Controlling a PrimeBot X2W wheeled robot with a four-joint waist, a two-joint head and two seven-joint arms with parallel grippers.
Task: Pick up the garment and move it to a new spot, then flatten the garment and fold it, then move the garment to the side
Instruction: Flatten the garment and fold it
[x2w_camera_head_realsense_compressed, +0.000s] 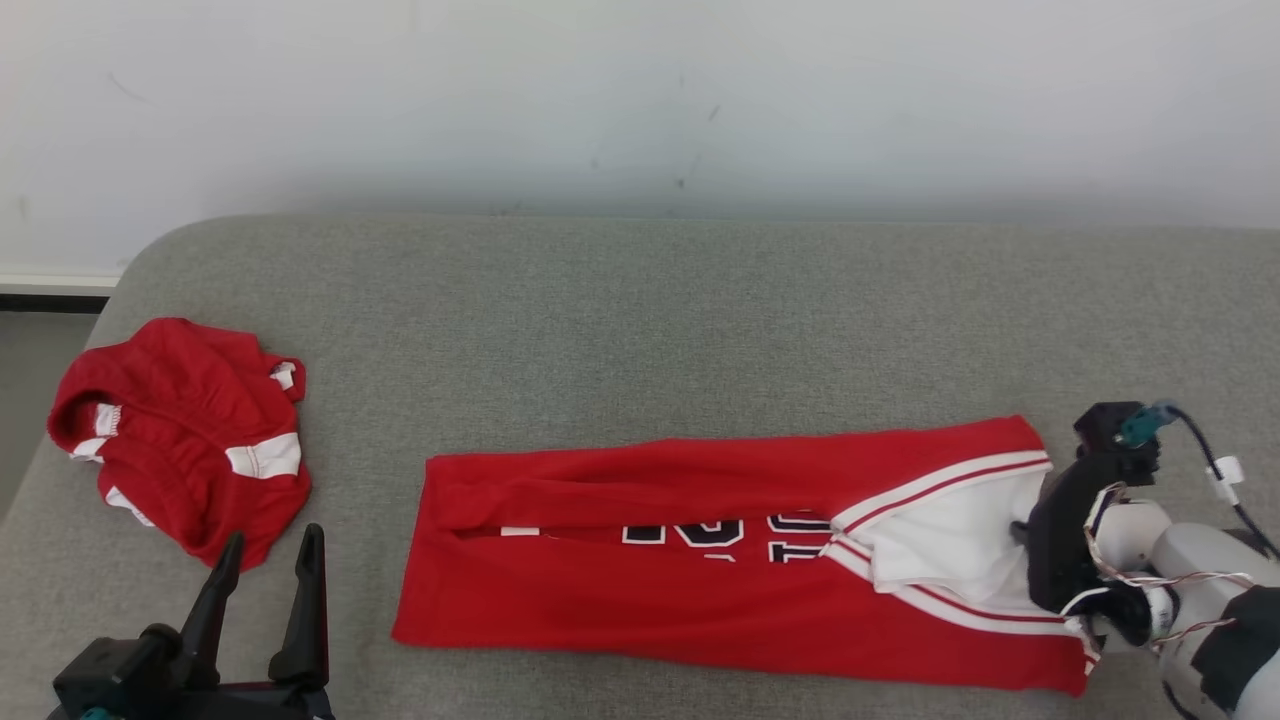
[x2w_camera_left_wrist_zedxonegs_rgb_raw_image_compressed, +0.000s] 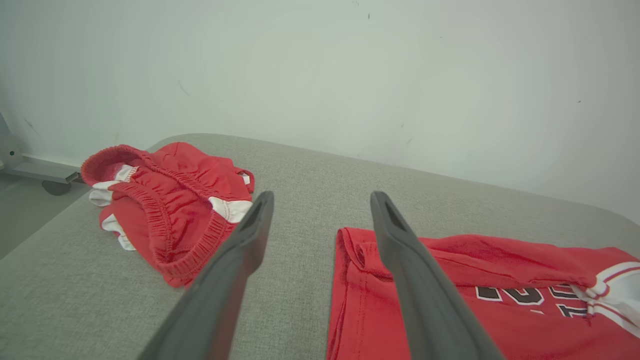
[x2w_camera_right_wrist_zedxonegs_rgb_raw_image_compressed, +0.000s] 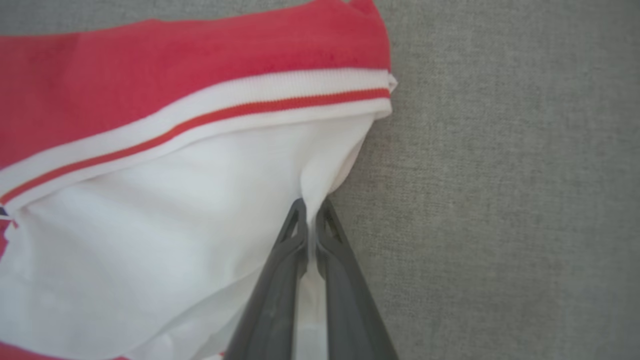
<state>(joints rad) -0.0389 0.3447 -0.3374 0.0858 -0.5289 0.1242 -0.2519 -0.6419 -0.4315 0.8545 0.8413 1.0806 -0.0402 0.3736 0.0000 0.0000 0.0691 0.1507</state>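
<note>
The long red jersey with white striped trim (x2w_camera_head_realsense_compressed: 700, 600) is lying folded lengthwise on the grey fabric cushion (x2w_camera_head_realsense_compressed: 650, 330). The right wrist view is showing the right gripper (x2w_camera_right_wrist_zedxonegs_rgb_raw_image_compressed: 311, 207) closed, pinching the jersey's white inner edge; the head view is hiding those fingers behind the wrist. Wide open and empty, the left gripper (x2w_camera_left_wrist_zedxonegs_rgb_raw_image_compressed: 320, 200) is hovering with the jersey just right of it and the crumpled red shorts (x2w_camera_left_wrist_zedxonegs_rgb_raw_image_compressed: 170, 210) left of it. The dark chest lettering (x2w_camera_head_realsense_compressed: 730, 530) is sitting half under a fold, unreadable.
</note>
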